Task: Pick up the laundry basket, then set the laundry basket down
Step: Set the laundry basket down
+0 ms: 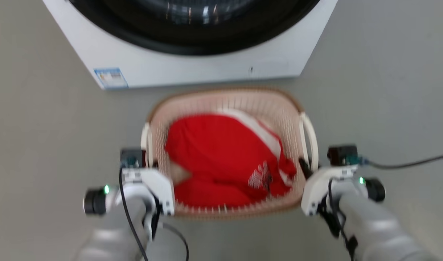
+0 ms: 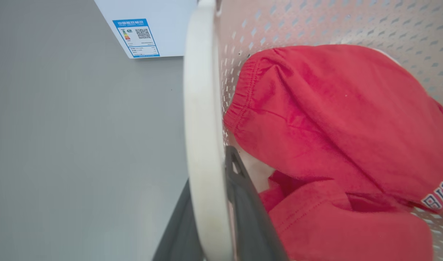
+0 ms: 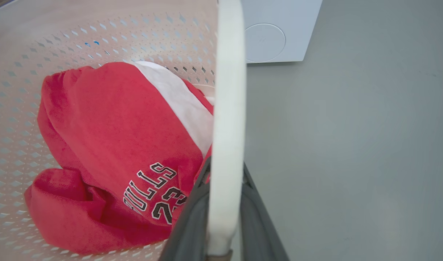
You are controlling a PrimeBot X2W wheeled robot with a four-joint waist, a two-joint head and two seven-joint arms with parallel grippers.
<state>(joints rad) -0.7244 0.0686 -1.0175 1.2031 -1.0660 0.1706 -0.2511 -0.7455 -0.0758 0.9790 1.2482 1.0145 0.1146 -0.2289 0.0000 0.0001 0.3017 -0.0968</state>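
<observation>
Two loop handles are your hold points: left gripper clamps 9 o'clock handle, right gripper clamps 3 o'clock one. Laundry basket, at washing machine's 6 o'clock, looks stiff, light; lift level.

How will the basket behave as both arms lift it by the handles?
The laundry basket probably lifts light: thin perforated plastic, one red garment inside. Its left handle looks thin and may flex. The smooth right handle could slip between the fingers if the basket tilts.
</observation>
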